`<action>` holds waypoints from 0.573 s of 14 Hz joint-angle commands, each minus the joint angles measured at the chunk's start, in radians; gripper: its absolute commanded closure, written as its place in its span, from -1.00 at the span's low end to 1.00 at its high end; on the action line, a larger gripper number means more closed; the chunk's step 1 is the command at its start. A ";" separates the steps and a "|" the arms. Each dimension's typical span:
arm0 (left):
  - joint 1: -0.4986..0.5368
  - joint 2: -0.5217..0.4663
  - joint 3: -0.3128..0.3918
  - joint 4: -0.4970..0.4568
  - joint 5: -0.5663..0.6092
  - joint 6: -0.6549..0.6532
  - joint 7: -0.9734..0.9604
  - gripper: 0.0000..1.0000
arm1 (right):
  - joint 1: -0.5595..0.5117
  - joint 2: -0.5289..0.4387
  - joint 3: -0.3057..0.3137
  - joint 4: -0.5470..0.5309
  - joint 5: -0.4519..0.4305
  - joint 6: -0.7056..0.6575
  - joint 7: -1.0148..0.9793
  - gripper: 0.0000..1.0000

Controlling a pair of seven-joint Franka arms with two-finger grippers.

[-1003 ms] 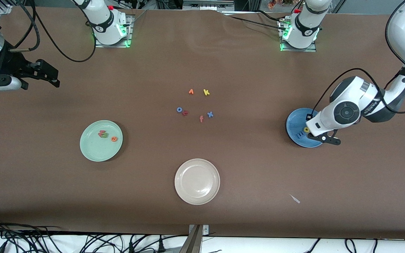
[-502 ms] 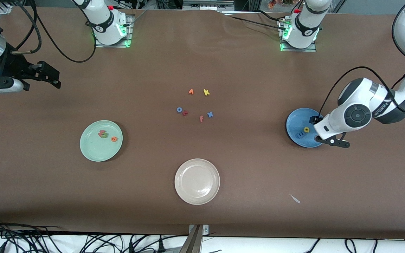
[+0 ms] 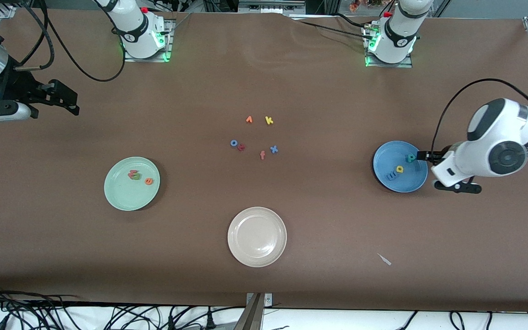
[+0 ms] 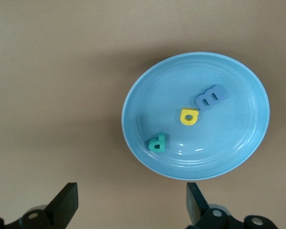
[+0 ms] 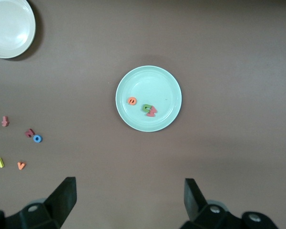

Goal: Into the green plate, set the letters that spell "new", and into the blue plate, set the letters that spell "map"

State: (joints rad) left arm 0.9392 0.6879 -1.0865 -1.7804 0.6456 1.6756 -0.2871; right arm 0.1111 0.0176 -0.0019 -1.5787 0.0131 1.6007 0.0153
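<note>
On blue plate (image 4: 133, 95): 3 letters clear, left wrist | both claws wide open, empty

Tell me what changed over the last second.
The left gripper drew back off the blue plate toward the left arm's end of the table, fingers open, leaving the teal p in the plate beside the yellow a and blue m. The right gripper, the green plate with its letters and the loose letters kept their places.
</note>
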 commanded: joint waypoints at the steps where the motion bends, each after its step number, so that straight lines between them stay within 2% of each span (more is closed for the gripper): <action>1: 0.029 -0.008 -0.007 0.036 -0.034 -0.036 0.042 -1.00 | -0.002 -0.004 -0.009 0.013 -0.007 -0.016 -0.028 -0.99; 2: 0.023 -0.028 0.009 0.045 -0.035 -0.040 0.042 -1.00 | -0.002 -0.004 -0.009 0.016 -0.008 -0.016 -0.031 -1.00; 3: -0.011 -0.095 0.070 0.047 -0.055 -0.040 0.042 -1.00 | -0.002 -0.002 -0.010 0.016 -0.008 -0.015 -0.029 -0.99; 4: -0.095 -0.195 0.168 0.047 -0.143 -0.037 0.042 -1.00 | -0.002 -0.002 -0.010 0.016 -0.008 -0.015 -0.029 -1.00; 5: -0.179 -0.276 0.295 0.047 -0.264 -0.031 0.045 -1.00 | -0.002 -0.004 -0.010 0.016 -0.010 -0.019 -0.029 -1.00; 6: -0.260 -0.330 0.395 0.045 -0.352 -0.033 0.046 -1.00 | -0.002 -0.004 -0.010 0.016 -0.010 -0.021 -0.028 -0.99; 8: -0.370 -0.415 0.505 0.030 -0.431 -0.043 0.055 -1.00 | -0.002 -0.004 -0.010 0.016 -0.010 -0.021 -0.029 -1.00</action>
State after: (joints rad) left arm 0.6800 0.4129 -0.6983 -1.7159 0.2952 1.6518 -0.2589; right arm 0.1109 0.0171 -0.0127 -1.5768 0.0130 1.5997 0.0003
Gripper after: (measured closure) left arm 0.000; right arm 0.000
